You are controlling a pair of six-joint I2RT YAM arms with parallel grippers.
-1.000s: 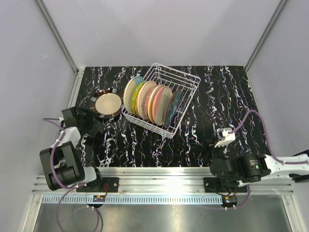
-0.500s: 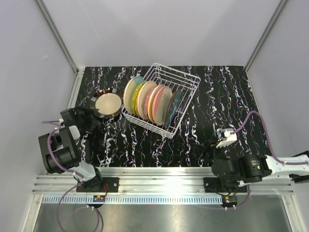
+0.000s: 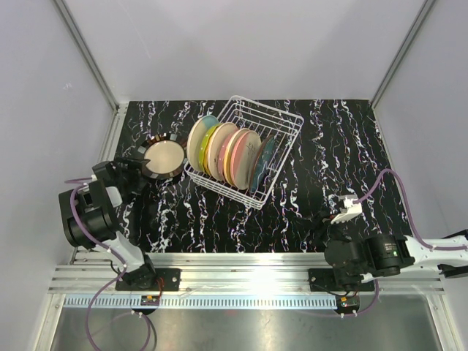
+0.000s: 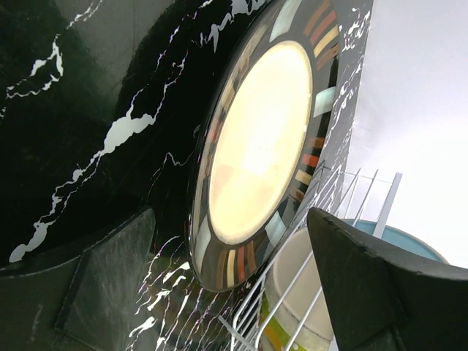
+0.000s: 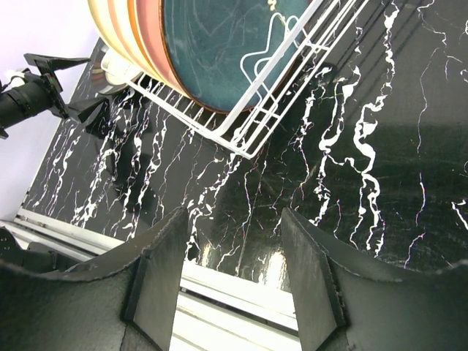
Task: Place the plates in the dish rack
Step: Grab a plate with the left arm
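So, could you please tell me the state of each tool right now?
Left tool: open, facing the black-rimmed plate, not gripping it.
Right tool: open, empty.

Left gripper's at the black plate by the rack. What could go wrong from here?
1. The black plate lies close beside the rack; the open left gripper could snag a wire or shove the plate against it.
2. The table looks glossy, so the plate may slide rather than lift.
3. Racked plates fill the rack's left part; reaching the free slots beyond could knock them.
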